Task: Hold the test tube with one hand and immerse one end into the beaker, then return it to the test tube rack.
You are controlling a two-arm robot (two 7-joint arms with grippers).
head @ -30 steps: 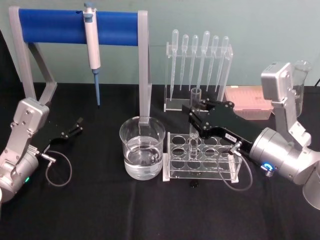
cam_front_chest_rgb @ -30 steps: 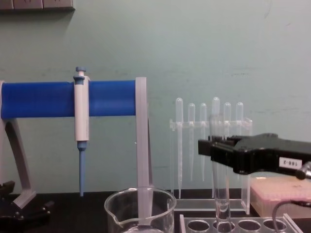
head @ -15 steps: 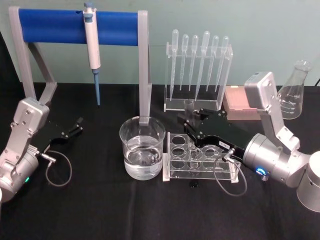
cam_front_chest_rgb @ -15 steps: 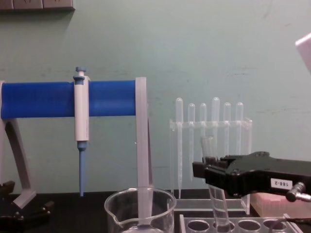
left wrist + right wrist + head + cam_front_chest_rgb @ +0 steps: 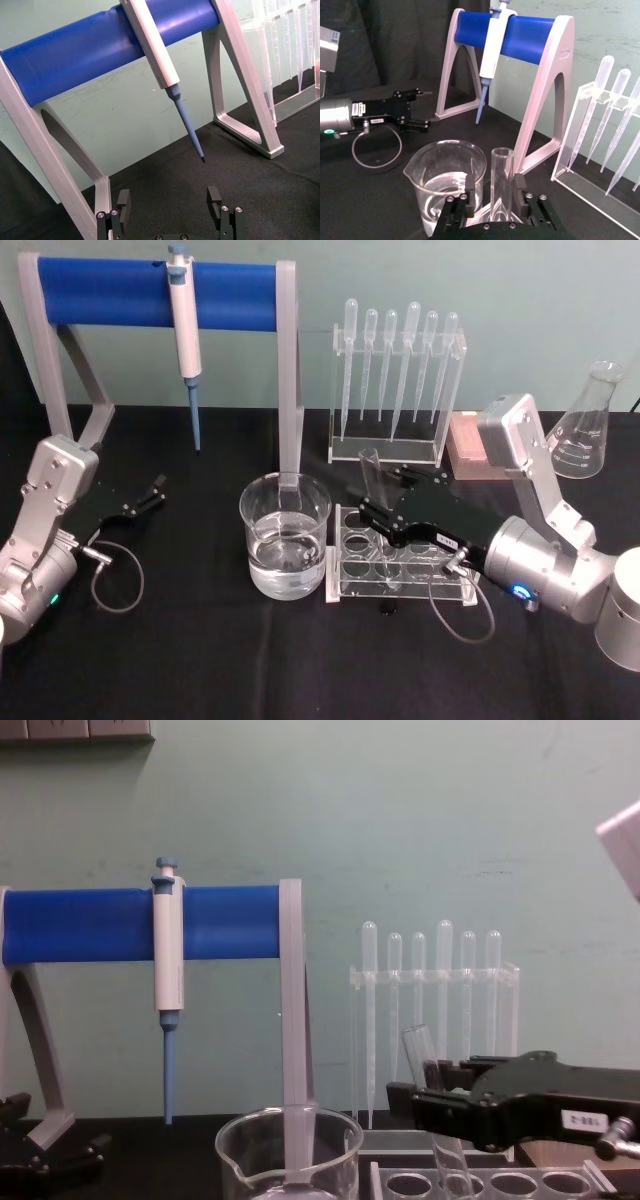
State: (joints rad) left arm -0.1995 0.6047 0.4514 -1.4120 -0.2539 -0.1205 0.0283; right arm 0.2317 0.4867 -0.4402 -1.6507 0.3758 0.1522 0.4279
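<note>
Blue-barred stand holding a pipettor spans the back left. From the head view the water in the beaker is plain; the chest view shows only its rim and spout. The right gripper is releasing the test tube, tilted, its lower end in the clear rack beside the beaker. The left gripper rests far left, jaws spread, holding nothing. The label on the right gripper is too blurred to read surely.

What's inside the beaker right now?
The beaker holds clear liquid, roughly half full, and nothing else. The test tube is beside it, tilted over the rack, being released by the right gripper; its lower end is visible below the fingers.
</note>
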